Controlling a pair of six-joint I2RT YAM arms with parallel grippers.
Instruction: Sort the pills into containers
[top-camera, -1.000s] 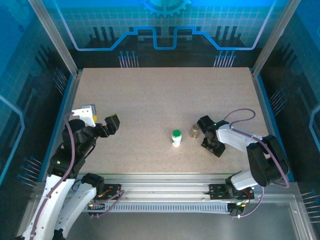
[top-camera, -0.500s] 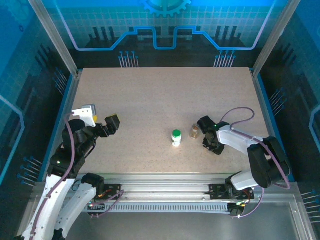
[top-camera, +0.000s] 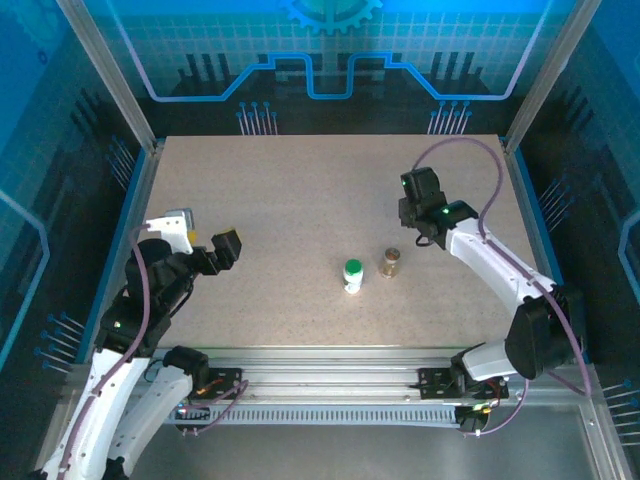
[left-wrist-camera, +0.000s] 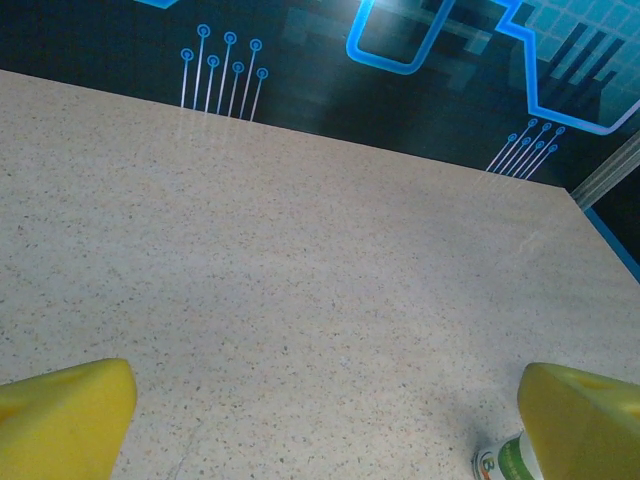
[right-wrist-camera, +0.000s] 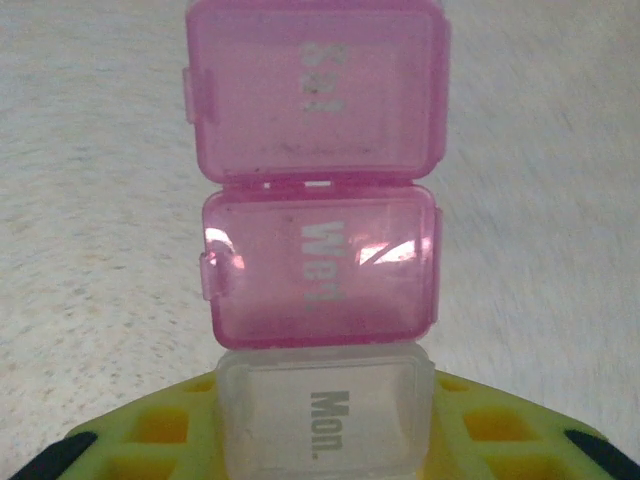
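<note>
My right gripper (right-wrist-camera: 320, 445) is shut on the clear-and-pink pill box (right-wrist-camera: 318, 270), its yellow fingers (right-wrist-camera: 150, 430) clamping the clear "Mon." end while two pink compartments stick out ahead. From above, the right gripper (top-camera: 415, 205) hangs over the table's back right. The white bottle with green cap (top-camera: 353, 275) and the amber vial (top-camera: 390, 263) stand upright side by side at the table's middle front. My left gripper (top-camera: 226, 247) is open at the left, nothing between its fingers. Its wrist view has the bottle (left-wrist-camera: 503, 464) by the right fingertip (left-wrist-camera: 585, 420). The pills are out of view.
The speckled tabletop (top-camera: 300, 190) is bounded by blue-lit walls at the back and sides. A metal rail (top-camera: 320, 360) runs along the near edge by the arm bases.
My right gripper closed on the pill box near the vial at the front right, then swung up and back with it. The left arm and both bottles have stayed put.
</note>
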